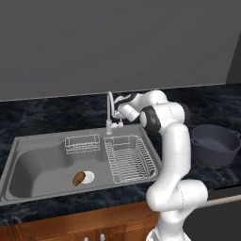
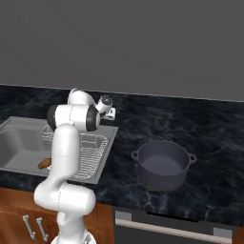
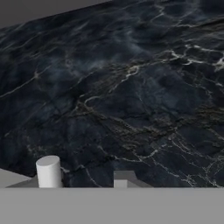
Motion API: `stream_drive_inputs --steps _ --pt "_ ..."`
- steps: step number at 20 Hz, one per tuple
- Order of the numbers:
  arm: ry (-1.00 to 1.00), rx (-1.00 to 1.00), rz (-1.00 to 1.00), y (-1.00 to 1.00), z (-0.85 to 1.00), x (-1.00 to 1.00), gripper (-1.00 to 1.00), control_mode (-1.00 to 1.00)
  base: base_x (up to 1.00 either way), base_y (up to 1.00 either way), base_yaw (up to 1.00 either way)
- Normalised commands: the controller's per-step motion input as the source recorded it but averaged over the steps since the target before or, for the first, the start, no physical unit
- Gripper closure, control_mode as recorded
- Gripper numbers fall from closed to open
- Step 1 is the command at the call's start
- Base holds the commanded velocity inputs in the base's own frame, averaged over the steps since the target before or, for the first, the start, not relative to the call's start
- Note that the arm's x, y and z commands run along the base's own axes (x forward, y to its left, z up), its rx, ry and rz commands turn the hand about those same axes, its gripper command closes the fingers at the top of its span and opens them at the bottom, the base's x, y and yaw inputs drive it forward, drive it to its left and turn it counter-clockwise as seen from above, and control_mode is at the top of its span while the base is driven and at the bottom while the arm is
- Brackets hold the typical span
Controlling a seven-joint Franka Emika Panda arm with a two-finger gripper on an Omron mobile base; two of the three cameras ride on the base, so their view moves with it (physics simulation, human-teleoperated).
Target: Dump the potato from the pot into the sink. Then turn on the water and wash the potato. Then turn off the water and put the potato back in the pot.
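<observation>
The end effector (image 1: 117, 123), jaws narrowed shut, sits at the faucet (image 1: 109, 107) base; the potato (image 1: 79, 177) lies below-left in the sink (image 1: 28, 155).

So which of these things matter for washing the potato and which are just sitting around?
For the job: potato, sink, faucet, pot, hand shut by the faucet.
Just there: wire dish rack, small wire basket, dark marble counter.
</observation>
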Motion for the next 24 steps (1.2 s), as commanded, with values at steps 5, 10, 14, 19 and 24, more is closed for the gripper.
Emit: stream_drive_inputs --steps 5,10,14,19,24 --pt "0.00 0.00 -0.07 -0.47 -0.26 0.00 1.00 -1.00 0.00 0.00 0.00" --pt "0.00 0.00 -0.10 -0.63 -0.29 0.00 1.00 -1.00 0.00 0.00 0.00" --pt "0.01 0.03 -0.09 -0.67 -0.30 0.00 1.00 -1.00 0.00 0.00 0.00" --pt "0.01 0.05 -0.08 -0.79 -0.29 -0.06 1.00 -1.00 0.00 0.00 0.00" --pt "0.02 0.07 -0.06 -0.85 -0.32 -0.11 1.00 -1.00 0.00 0.00 0.00"
